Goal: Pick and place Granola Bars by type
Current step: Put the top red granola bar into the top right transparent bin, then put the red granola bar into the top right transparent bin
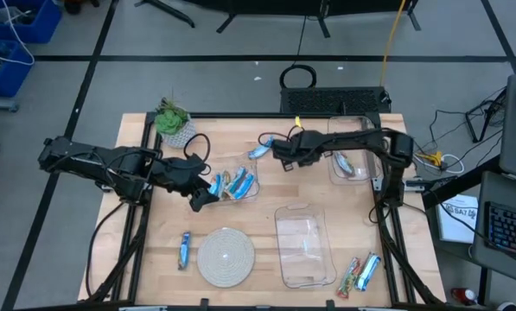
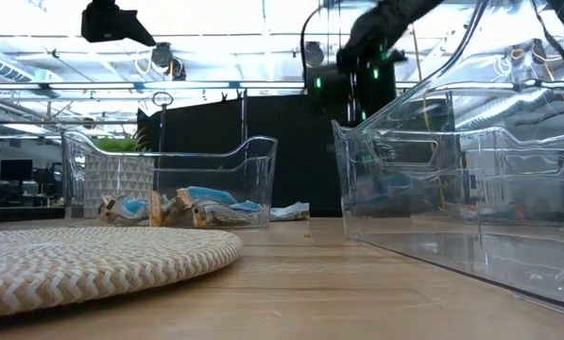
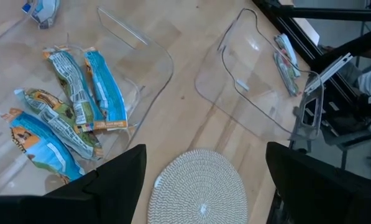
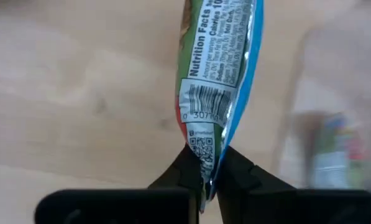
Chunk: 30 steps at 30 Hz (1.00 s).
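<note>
My right gripper (image 4: pixel 207 177) is shut on a granola bar (image 4: pixel 217 74) with a green, red and blue wrapper. In the high view it (image 1: pixel 276 155) hovers to the right of the small clear bin (image 1: pixel 238 184), the bar (image 1: pixel 258 152) at its tip. That bin holds several bars (image 3: pixel 73 106), blue and multicoloured. My left gripper (image 3: pixel 205 149) is open and empty at the bin's near left corner (image 1: pixel 202 197). More bars lie loose on the table: one (image 1: pixel 185 250) left of the plate, two (image 1: pixel 362 272) at the near right. Others lie in the far right bin (image 1: pixel 348 164). My right gripper pinches the bar's crimped end seam (image 4: pixel 205 157) between its two fingertips (image 4: pixel 184 171). The fingers run along the bar's length, and the rest of the bar stands out straight past them. Its printed back side with the barcode faces the wrist camera.
A large clear bin (image 1: pixel 305 246) sits right of centre, with a round woven plate (image 1: pixel 226 257) to its left. A potted plant (image 1: pixel 173 121) stands at the far left corner. Bare wood (image 1: pixel 266 199) lies between the bins.
</note>
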Tool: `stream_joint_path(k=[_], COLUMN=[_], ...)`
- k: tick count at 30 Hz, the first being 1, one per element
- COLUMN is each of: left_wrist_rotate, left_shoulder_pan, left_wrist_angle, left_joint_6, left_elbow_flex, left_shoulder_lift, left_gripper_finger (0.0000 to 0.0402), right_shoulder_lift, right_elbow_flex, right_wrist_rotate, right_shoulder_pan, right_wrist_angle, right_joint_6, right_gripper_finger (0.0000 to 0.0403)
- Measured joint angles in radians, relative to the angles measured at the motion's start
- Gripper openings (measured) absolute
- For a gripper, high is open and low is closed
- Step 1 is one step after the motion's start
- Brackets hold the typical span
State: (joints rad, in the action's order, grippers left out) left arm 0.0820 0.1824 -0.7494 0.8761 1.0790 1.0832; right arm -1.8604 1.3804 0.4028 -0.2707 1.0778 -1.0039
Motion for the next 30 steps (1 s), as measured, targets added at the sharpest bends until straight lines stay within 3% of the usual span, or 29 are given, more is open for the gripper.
stream_joint_path(k=[5, 10, 21, 30], left_wrist_rotate=[0.002, 0.002, -0.001, 0.024], left_shoulder_pan=[-0.015, -0.027, -0.044, -0.044], left_wrist_angle=[0.000, 0.003, 0.074, 0.090], left_joint_6=[-0.003, -0.024, -0.029, -0.002], left_elbow_flex=[0.000, 0.000, 0.000, 0.000], left_shoulder_lift=[0.000, 0.000, 0.000, 0.000], left_gripper_finger=[0.0335, 0.0335, 0.0335, 0.0335], right_shoulder_lift=[0.151, 0.347, 0.631, 0.718], right_elbow_flex=[0.085, 0.023, -0.467, -0.546], right_wrist_rotate=[0.152, 0.236, 0.000, 0.046], right_shoulder_pan=[0.019, 0.046, 0.050, 0.022], right_wrist_angle=[0.235, 0.500, 0.238, 0.268], right_joint_6=[-0.044, -0.206, -0.239, -0.165], right_gripper_finger=[0.0012, 0.0010, 0.0012, 0.0146])
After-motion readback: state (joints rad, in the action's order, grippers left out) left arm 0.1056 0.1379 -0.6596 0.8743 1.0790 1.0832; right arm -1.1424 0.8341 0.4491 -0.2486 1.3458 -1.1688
